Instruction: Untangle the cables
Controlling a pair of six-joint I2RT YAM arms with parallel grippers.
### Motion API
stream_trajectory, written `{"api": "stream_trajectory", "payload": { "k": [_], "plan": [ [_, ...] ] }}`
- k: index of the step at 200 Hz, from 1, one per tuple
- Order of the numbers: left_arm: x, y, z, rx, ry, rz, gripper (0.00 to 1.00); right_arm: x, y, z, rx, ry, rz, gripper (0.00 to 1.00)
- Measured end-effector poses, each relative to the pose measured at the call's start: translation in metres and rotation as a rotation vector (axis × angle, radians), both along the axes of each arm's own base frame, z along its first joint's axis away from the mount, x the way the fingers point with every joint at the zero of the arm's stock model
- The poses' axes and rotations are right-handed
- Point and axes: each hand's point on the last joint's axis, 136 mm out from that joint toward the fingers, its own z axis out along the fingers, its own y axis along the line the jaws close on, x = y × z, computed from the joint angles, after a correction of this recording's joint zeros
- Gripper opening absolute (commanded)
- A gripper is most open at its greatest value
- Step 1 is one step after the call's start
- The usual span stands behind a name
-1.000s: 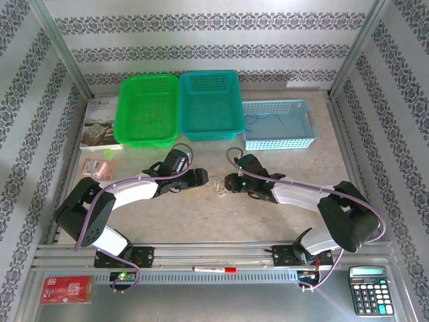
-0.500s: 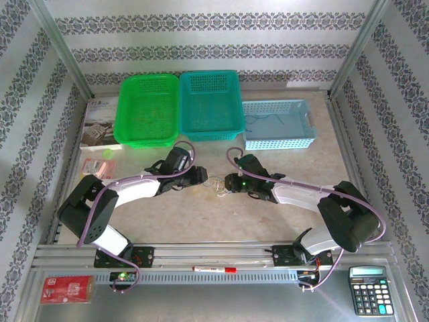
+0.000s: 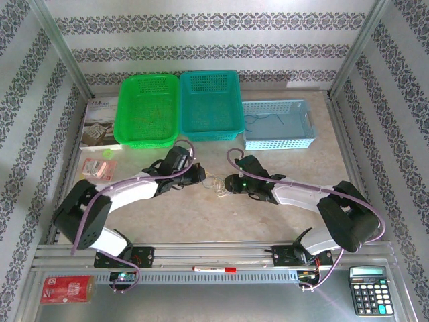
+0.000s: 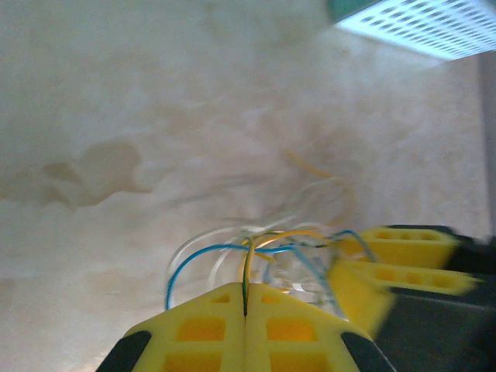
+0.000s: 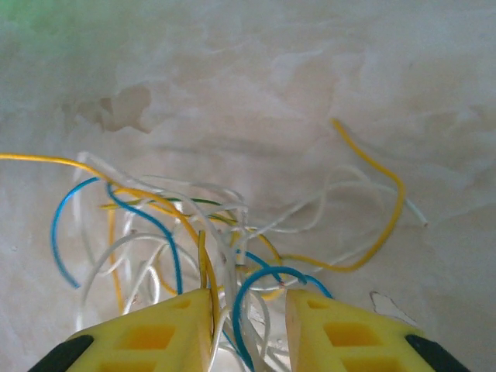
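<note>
The cables [image 3: 215, 182] are a small tangle of thin blue, yellow and white wires on the table between my two grippers. My left gripper [image 3: 203, 176] is at the tangle's left edge. In the left wrist view its yellow fingers [image 4: 203, 325] meet, shut [image 4: 246, 294] on a single yellow-green wire [image 4: 246, 267] that rises out of the tangle [image 4: 263, 248]. My right gripper [image 3: 226, 183] is at the tangle's right edge. In the right wrist view its jaws stand apart [image 5: 248, 301], and blue, white and yellow strands [image 5: 248, 310] run loosely through the gap. The rest of the tangle [image 5: 178, 225] spreads ahead of it.
Along the back stand a green basket [image 3: 146, 109], a teal basket [image 3: 210, 104] and a pale blue basket [image 3: 301, 127] with a thin blue wire [image 3: 261, 119] in it. A booklet [image 3: 99, 125] and a pink packet [image 3: 99, 168] lie at the left. A calculator [image 3: 370, 290] sits at the near right.
My left gripper has closed from open onto the yellow-green wire and lifted a little. The right gripper has stayed where it was.
</note>
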Motion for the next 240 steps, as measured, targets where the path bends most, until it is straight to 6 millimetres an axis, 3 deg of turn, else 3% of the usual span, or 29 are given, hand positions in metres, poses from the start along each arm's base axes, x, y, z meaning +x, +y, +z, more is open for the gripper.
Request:
{"api": "stream_trajectory", "payload": {
  "k": [58,78,94,128,163,200,217,240],
  "plan": [
    [0.002,-0.011,0.179,-0.262,-0.309,-0.03,0.0,-0.006,-0.009,-0.012,-0.022,0.02,-0.012,0.31],
    [-0.004,-0.009,0.218,-0.319,-0.373,-0.037,0.0,-0.008,-0.011,-0.014,-0.026,0.025,-0.012,0.31],
    [-0.008,-0.006,0.235,-0.341,-0.396,-0.039,0.0,-0.009,-0.011,-0.015,-0.027,0.026,-0.012,0.32],
    [-0.012,-0.003,0.24,-0.337,-0.393,-0.036,0.0,-0.01,-0.012,0.001,0.001,-0.009,-0.011,0.38],
    [-0.012,-0.003,0.222,-0.315,-0.356,-0.032,0.0,-0.007,-0.011,0.062,0.106,-0.157,-0.013,0.53],
    [-0.009,-0.007,0.181,-0.284,-0.262,-0.024,0.0,-0.012,-0.017,0.132,0.227,-0.341,-0.01,0.66],
    [-0.006,-0.009,0.166,-0.273,-0.223,-0.018,0.0,-0.014,-0.017,0.15,0.257,-0.398,0.003,0.68],
    [-0.004,-0.011,0.162,-0.275,-0.211,-0.016,0.0,-0.018,-0.007,0.162,0.281,-0.448,0.045,0.69]
  ]
}}
